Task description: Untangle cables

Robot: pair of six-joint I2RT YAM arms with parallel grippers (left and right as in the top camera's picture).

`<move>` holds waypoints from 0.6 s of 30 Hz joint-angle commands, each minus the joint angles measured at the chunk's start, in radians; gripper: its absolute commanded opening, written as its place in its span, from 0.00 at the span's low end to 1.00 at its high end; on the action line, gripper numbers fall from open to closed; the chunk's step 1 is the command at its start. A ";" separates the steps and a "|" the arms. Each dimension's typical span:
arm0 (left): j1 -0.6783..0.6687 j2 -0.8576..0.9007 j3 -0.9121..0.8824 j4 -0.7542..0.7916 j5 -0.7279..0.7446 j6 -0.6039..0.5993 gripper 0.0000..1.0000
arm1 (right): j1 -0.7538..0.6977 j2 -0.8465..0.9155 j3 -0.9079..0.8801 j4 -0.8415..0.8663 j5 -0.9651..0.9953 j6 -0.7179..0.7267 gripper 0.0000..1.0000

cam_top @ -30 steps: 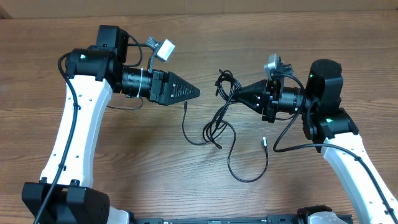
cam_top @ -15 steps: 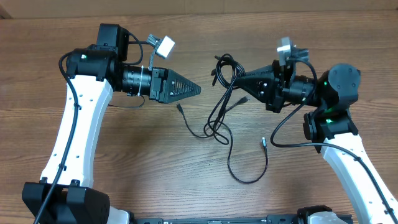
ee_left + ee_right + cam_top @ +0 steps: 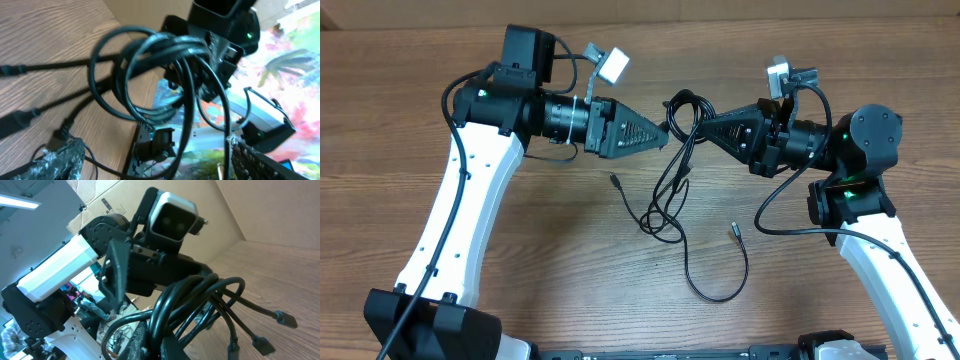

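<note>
Overhead: the right gripper (image 3: 705,120) is clamped tight on the knotted top of the cables (image 3: 682,108), with loose strands trailing down onto the table (image 3: 520,250). The left gripper (image 3: 665,128) points at the knot. Only the left wrist view shows its fingers (image 3: 57,160) spread wide, the loops just ahead of them.

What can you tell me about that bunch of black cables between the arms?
The cables are several thin black cords, rubbery-looking, bunched into looped coils. The right gripper is shut on the bunch, holding it above the table. Loose strands trail down, ending in small plugs, and one long loop lies on the wood. The open left gripper sits close beside the coils.
</note>
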 commanded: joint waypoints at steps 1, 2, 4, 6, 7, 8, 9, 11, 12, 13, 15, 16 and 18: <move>-0.010 -0.004 0.012 0.043 -0.103 -0.204 0.97 | -0.001 -0.011 0.006 0.010 0.017 0.015 0.04; -0.013 -0.004 0.012 0.057 -0.119 -0.238 0.99 | -0.001 -0.011 0.006 0.010 0.017 0.015 0.04; -0.023 -0.004 0.012 0.087 -0.135 -0.291 1.00 | -0.001 -0.011 0.006 0.010 0.017 0.015 0.04; -0.033 -0.004 0.012 0.115 -0.161 -0.338 1.00 | -0.001 -0.011 0.006 0.010 0.017 0.015 0.04; -0.039 -0.004 0.012 0.124 -0.180 -0.363 1.00 | -0.001 -0.011 0.006 0.010 0.018 0.015 0.04; -0.047 -0.004 0.012 0.135 -0.204 -0.392 1.00 | -0.001 -0.011 0.006 0.010 0.018 0.015 0.04; -0.053 -0.004 0.012 0.140 -0.225 -0.413 1.00 | -0.001 -0.011 0.006 0.010 0.018 0.015 0.04; -0.068 -0.004 0.012 0.142 -0.269 -0.454 0.94 | -0.001 -0.011 0.006 0.010 0.018 0.015 0.04; -0.076 -0.004 0.012 0.142 -0.286 -0.462 0.90 | -0.001 -0.011 0.006 0.010 0.018 0.015 0.04; -0.082 -0.004 0.012 0.143 -0.297 -0.462 0.83 | -0.001 -0.011 0.006 0.010 0.018 0.015 0.04; -0.090 -0.004 0.012 0.148 -0.307 -0.465 0.77 | -0.001 -0.011 0.006 0.010 0.018 0.015 0.04; -0.094 -0.004 0.012 0.154 -0.307 -0.475 0.77 | -0.001 -0.011 0.006 0.010 0.018 0.015 0.04; -0.099 -0.004 0.012 0.168 -0.307 -0.496 0.77 | -0.001 -0.011 0.006 0.010 0.018 0.015 0.04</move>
